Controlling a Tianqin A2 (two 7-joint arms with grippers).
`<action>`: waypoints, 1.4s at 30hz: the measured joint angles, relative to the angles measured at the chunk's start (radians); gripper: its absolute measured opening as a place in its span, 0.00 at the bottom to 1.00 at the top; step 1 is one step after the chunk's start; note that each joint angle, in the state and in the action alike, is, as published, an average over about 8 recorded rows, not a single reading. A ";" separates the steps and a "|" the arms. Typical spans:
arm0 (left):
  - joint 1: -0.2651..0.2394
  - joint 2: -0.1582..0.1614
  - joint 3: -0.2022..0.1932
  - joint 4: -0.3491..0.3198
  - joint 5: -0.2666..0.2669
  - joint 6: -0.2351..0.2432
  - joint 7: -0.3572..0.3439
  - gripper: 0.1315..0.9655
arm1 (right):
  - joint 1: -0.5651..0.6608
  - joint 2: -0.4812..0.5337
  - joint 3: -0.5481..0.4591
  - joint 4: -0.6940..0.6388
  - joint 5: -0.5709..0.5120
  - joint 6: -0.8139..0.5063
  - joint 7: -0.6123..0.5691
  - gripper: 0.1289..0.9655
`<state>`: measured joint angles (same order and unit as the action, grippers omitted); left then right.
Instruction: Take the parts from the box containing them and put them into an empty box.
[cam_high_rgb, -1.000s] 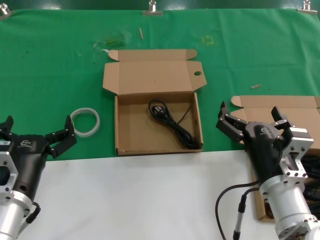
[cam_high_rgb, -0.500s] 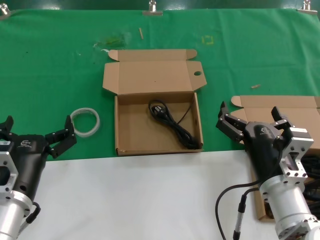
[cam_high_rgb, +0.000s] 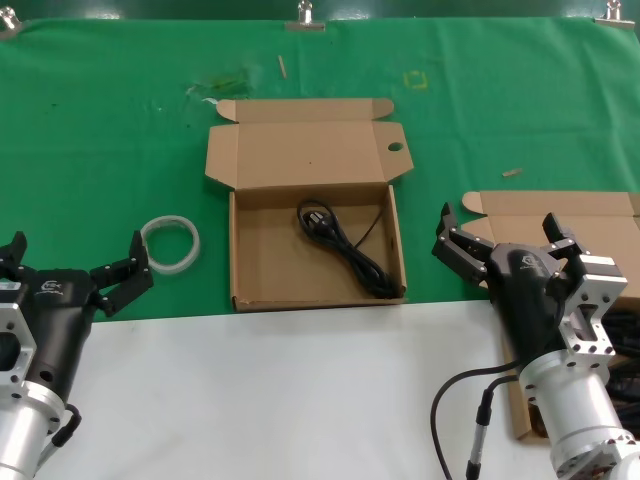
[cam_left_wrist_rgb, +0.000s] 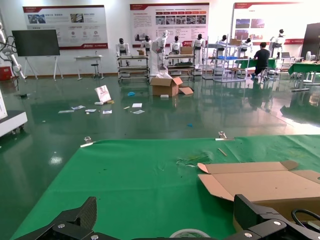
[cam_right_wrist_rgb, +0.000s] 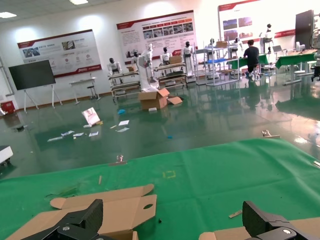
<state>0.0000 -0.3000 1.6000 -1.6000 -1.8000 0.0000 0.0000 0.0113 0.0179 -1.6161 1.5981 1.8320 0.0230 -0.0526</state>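
Note:
The box with an oval hole in its lid flap (cam_high_rgb: 250, 260) lies open at the table's middle, and one black cord (cam_high_rgb: 345, 245) lies inside it. The box containing the parts (cam_high_rgb: 560, 210) sits at the right, mostly hidden behind my right arm; dark cords (cam_high_rgb: 625, 345) show at the frame's edge. My right gripper (cam_high_rgb: 505, 236) hovers open and empty at that box's far left corner. My left gripper (cam_high_rgb: 70, 260) hangs open and empty at the lower left. The holed box (cam_right_wrist_rgb: 107, 210) and the other lid (cam_right_wrist_rgb: 300, 227) show in the right wrist view, past the gripper (cam_right_wrist_rgb: 175, 216).
A white tape roll (cam_high_rgb: 170, 243) lies on the green cloth between my left gripper and the middle box; its rim (cam_left_wrist_rgb: 190, 233) shows past the left gripper (cam_left_wrist_rgb: 167, 215). A white strip (cam_high_rgb: 300, 390) covers the table's front. Small scraps (cam_high_rgb: 512, 172) dot the cloth.

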 joint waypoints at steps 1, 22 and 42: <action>0.000 0.000 0.000 0.000 0.000 0.000 0.000 1.00 | 0.000 0.000 0.000 0.000 0.000 0.000 0.000 1.00; 0.000 0.000 0.000 0.000 0.000 0.000 0.000 1.00 | 0.000 0.000 0.000 0.000 0.000 0.000 0.000 1.00; 0.000 0.000 0.000 0.000 0.000 0.000 0.000 1.00 | 0.000 0.000 0.000 0.000 0.000 0.000 0.000 1.00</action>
<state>0.0000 -0.3000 1.6000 -1.6000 -1.8000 0.0000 0.0000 0.0113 0.0179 -1.6161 1.5981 1.8320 0.0230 -0.0526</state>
